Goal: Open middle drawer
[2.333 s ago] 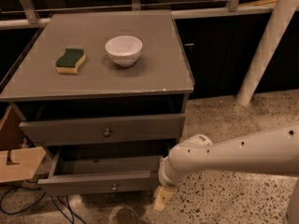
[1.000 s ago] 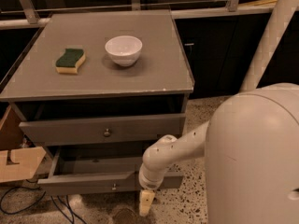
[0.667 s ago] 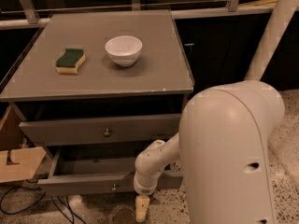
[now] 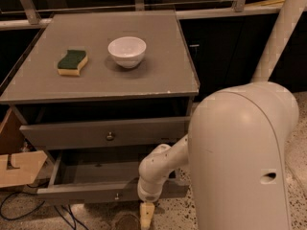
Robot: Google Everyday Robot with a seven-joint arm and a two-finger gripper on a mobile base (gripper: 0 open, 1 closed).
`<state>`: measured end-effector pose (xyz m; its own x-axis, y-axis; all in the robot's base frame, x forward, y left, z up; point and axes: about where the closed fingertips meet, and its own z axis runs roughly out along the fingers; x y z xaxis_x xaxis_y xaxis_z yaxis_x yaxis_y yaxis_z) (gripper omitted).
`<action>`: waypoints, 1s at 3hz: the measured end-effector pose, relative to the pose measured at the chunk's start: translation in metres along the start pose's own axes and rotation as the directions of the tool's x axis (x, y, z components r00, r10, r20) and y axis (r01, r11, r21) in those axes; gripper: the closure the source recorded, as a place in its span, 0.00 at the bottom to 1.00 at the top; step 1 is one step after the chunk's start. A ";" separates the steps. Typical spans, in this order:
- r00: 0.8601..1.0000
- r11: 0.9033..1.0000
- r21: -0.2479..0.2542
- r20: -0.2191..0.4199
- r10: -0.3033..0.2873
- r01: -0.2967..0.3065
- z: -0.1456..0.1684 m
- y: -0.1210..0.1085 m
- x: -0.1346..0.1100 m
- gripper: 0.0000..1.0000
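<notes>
The middle drawer (image 4: 86, 193) is the low grey drawer with a small round knob (image 4: 116, 195). It is pulled well out, and its dark inside shows behind the front panel. My gripper (image 4: 147, 215) hangs pointing down just below and in front of the right part of that front panel, near the floor. It holds nothing that I can see. The white wrist (image 4: 152, 176) sits over the drawer's right end and hides that part of the front.
Above it is a taller-fronted grey drawer (image 4: 67, 133) with a bigger knob (image 4: 110, 136), slightly out. On the cabinet top (image 4: 158, 75) stand a white bowl (image 4: 127, 51) and a green-yellow sponge (image 4: 72, 62). My large arm link (image 4: 240, 162) fills the right foreground. Cables (image 4: 19, 210) and a wooden box (image 4: 19, 169) lie at left.
My gripper has moved left along the front of the open drawer. The big arm link has swung into the right foreground. The open drawer has come slightly further out; the upper drawer stays as it was.
</notes>
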<state>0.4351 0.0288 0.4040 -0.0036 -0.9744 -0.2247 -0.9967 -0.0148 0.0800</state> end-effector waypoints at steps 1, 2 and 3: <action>0.998 0.996 -0.072 0.007 0.060 -0.060 0.004 0.026 0.026 0.00; 0.998 0.995 -0.075 0.009 0.069 -0.068 0.001 0.029 0.028 0.00; 0.993 0.989 -0.095 0.021 0.116 -0.114 -0.004 0.044 0.043 0.00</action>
<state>0.3914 -0.0145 0.4013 -0.1213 -0.9645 -0.2344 -0.9775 0.0751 0.1969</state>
